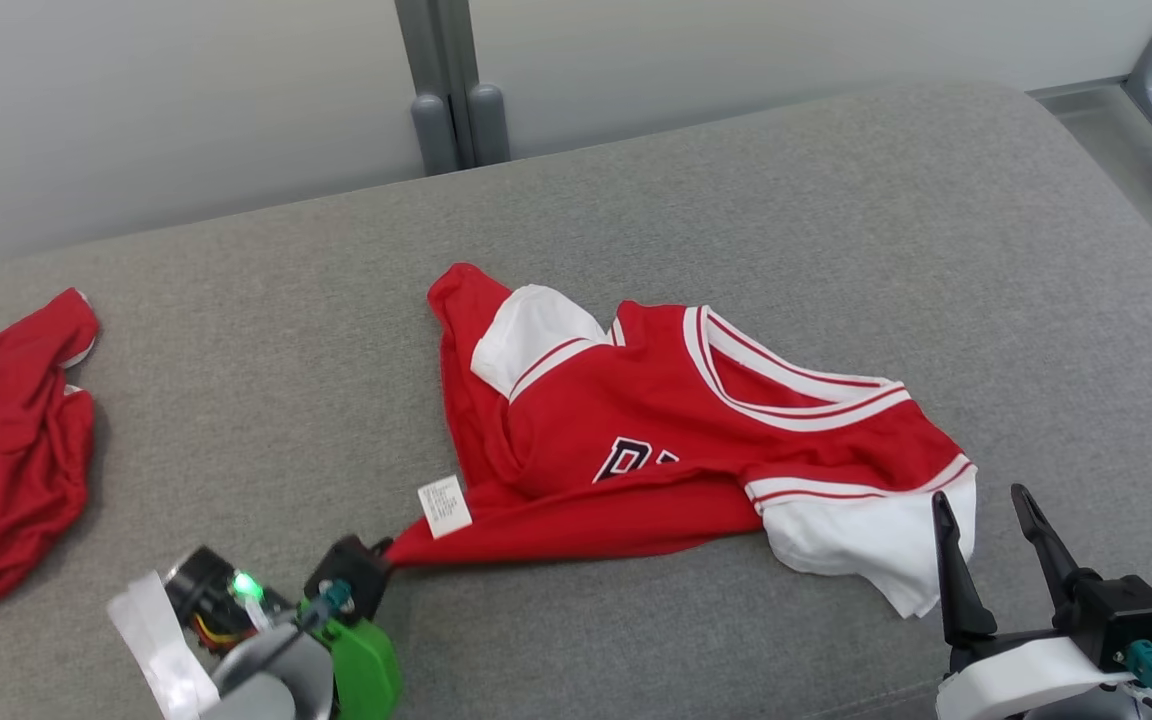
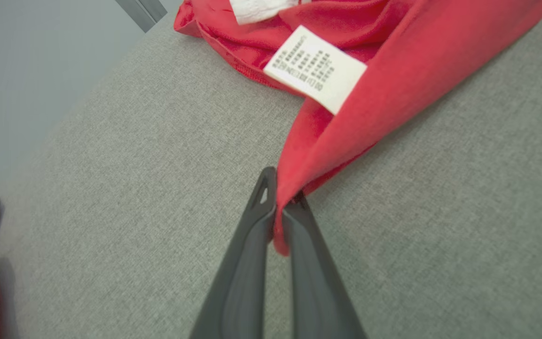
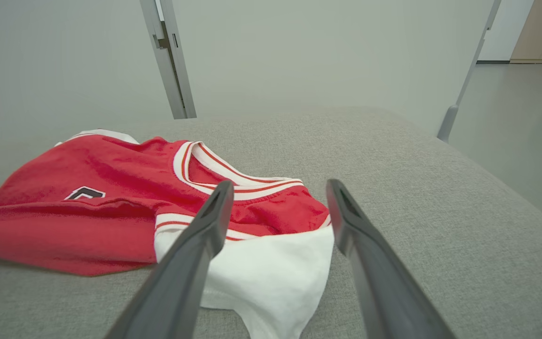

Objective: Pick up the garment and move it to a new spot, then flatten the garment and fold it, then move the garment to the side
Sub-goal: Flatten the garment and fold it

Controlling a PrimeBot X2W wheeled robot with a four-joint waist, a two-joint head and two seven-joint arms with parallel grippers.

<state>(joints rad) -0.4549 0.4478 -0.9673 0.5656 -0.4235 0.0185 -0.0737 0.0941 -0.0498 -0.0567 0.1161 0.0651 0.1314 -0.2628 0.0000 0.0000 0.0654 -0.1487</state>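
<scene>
One garment [image 1: 656,430] corner clamped in left pincer [image 2: 281,200], right pincer [image 1: 979,497] agape nearby

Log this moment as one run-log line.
stage: flatten | left pincer: shut on jersey corner | right pincer: open, near white sleeve | jersey: crumpled on grey cushion

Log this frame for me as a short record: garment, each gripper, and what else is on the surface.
garment: red and white jersey, crumpled on the grey cushion
left gripper: shut on its red corner, beside the care label
right gripper: open, by the white sleeve, holding nothing
other: second red garment at far left
</scene>
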